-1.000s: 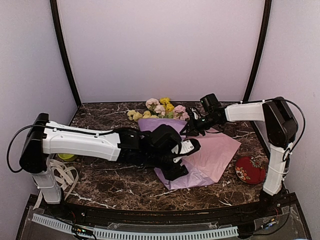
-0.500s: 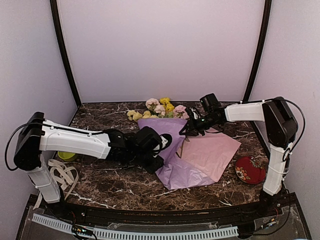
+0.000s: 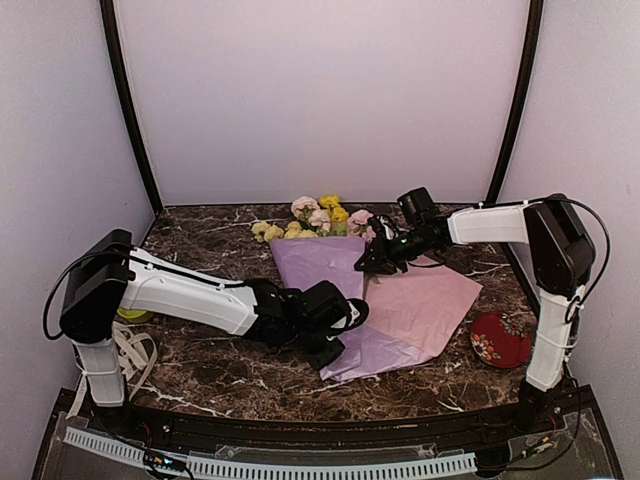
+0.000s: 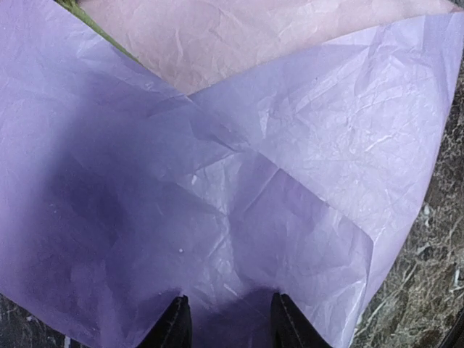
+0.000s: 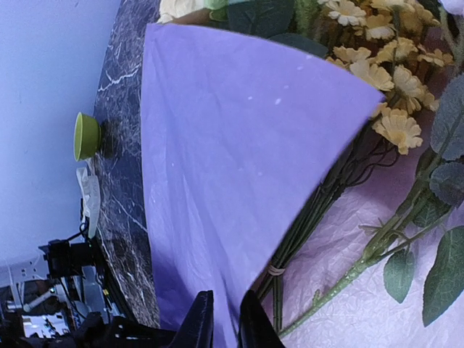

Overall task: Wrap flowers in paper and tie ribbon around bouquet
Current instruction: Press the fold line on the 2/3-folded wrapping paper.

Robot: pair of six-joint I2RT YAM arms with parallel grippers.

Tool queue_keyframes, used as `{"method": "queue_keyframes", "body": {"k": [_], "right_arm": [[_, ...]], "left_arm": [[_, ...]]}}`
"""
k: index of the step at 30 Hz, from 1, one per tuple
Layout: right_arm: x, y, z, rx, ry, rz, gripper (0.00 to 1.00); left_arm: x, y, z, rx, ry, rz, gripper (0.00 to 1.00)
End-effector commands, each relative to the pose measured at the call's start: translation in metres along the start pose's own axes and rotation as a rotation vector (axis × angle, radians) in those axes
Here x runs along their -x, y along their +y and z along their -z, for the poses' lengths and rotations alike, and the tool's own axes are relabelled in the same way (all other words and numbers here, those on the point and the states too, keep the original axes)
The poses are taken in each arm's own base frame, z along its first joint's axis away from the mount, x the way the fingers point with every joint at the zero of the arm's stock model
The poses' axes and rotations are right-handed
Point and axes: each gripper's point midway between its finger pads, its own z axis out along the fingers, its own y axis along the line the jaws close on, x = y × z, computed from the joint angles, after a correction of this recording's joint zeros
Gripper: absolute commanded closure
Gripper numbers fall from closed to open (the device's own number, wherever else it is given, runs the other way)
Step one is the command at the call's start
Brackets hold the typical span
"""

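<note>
Lilac paper [image 3: 425, 305] lies on the marble surface [image 3: 215, 375] with one flap folded across the stems of the flowers [image 3: 322, 216]. I judge that the wrapping step is in hand and the tying not yet begun. The right hand [image 5: 225, 322] has its fingers nearly pressed together, letting go of the edge of that flap. The blooms fan out just beyond it and to one side. The left hand [image 4: 230, 326] is spread, its fingers apart over the near edge of the sheet with nothing gripped between them, and paper stretches ahead of it.

The next move probably calls for the spread hand to close on the edge beneath it and draw that side over the stems toward the right hand, while the right hand leaves the first flap.

The right wrist view alone shows the green stems bound by a small band [image 5: 274, 270] just ahead of the fingers. The left wrist view gives mostly creased lilac paper and a strip of paler pink. The overhead view places the ribbon [image 3: 125, 350] well behind the left hand, heaped by that arm's base.
</note>
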Motion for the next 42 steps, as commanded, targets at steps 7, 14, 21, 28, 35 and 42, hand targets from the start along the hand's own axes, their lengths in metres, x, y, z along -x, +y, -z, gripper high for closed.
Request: {"method": "queue_keyframes", "body": {"k": [7,14,21,28,35,42], "right_arm": [[-0.014,0.004,0.003,-0.003,0.023,0.0,0.57],[-0.047,0.0,-0.008,-0.042,0.104,-0.023,0.45],[-0.062,0.003,0.018,-0.129,0.088,0.015,0.44],[-0.088,0.0,0.054,-0.316,0.062,0.093,0.45],[-0.146,0.057,0.033,0.002,0.162,0.033,0.7],[-0.189,0.046,-0.005,0.045,0.318,0.03,0.89]], "left_arm": [[-0.021,-0.009,-0.015,-0.049,0.065,-0.012,0.6],[-0.016,-0.016,-0.014,-0.09,0.044,0.012,0.59],[-0.019,-0.019,-0.013,-0.108,0.033,0.027,0.58],[-0.026,-0.018,-0.014,-0.121,0.021,0.055,0.58],[-0.028,-0.019,-0.015,-0.133,0.019,0.066,0.57],[-0.028,-0.021,-0.012,-0.159,-0.003,0.098,0.57]]}}
